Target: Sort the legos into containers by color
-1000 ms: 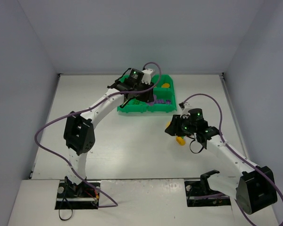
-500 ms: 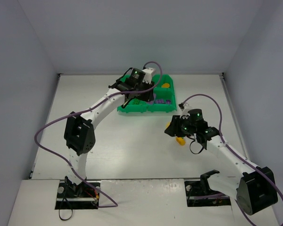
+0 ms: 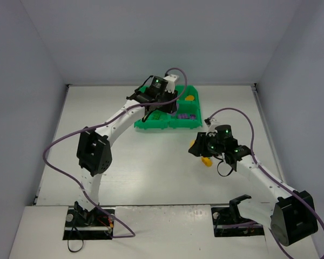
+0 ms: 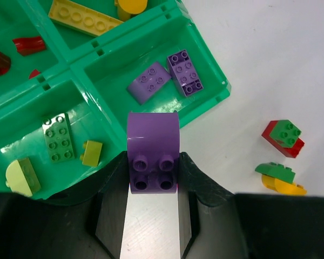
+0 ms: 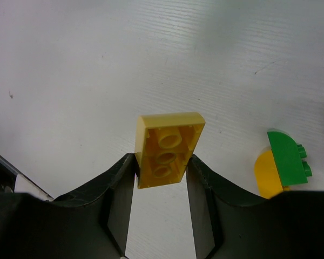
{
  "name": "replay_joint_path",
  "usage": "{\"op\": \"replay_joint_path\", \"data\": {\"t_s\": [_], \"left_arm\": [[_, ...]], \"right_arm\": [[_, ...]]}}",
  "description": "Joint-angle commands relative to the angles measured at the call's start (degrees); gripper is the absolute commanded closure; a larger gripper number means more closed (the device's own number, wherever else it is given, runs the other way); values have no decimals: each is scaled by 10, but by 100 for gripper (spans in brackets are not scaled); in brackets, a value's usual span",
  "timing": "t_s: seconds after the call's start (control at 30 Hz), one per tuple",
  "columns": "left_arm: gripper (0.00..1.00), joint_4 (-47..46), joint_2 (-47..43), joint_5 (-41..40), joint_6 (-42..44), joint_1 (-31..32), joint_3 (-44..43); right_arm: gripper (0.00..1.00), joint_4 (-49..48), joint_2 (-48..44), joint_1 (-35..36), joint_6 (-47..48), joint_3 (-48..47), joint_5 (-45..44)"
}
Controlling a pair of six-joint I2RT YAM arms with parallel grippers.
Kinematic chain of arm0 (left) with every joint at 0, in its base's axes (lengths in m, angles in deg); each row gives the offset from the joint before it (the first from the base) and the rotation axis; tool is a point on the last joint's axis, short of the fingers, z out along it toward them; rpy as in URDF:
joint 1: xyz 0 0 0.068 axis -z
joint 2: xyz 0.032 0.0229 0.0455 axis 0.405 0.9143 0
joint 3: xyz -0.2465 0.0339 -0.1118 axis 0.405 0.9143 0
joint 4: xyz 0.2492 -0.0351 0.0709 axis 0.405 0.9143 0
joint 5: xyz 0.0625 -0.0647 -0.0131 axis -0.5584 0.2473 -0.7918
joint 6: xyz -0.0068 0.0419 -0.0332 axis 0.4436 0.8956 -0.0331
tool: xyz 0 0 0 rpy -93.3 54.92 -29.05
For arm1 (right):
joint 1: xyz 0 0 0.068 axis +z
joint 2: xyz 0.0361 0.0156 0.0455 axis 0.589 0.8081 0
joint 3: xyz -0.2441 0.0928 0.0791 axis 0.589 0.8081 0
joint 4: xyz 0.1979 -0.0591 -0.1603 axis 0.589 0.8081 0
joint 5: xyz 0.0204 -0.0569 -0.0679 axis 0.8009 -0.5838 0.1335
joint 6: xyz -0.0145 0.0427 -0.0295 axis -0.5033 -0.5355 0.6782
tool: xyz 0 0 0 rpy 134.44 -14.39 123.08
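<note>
Your left hand (image 4: 153,162) is clamped on a purple brick (image 4: 153,135); centre it over the tray's (image 4: 204,55) purple-brick compartment (image 4: 162,56) before releasing.

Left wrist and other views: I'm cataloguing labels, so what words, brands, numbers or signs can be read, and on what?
None legible anywhere. The purple brick in the left hand, the yellow brick in the right hand and the green tray show no readable marks.
</note>
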Motion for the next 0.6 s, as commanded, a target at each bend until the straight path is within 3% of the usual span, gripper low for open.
{"op": "replay_joint_path", "data": {"t_s": [0.0,0.4,0.57], "left_arm": [[100,-40,16,-22,14,2,-44],[100,-66,99,-21,1,3,-132],[86,-73,118,-14,-4,6,-147]], "right_arm": [[100,-18,3,4,4,-16,3],[100,-15,1,5,1,-21,9],[100,-14,1,5,3,-24,8]]}}
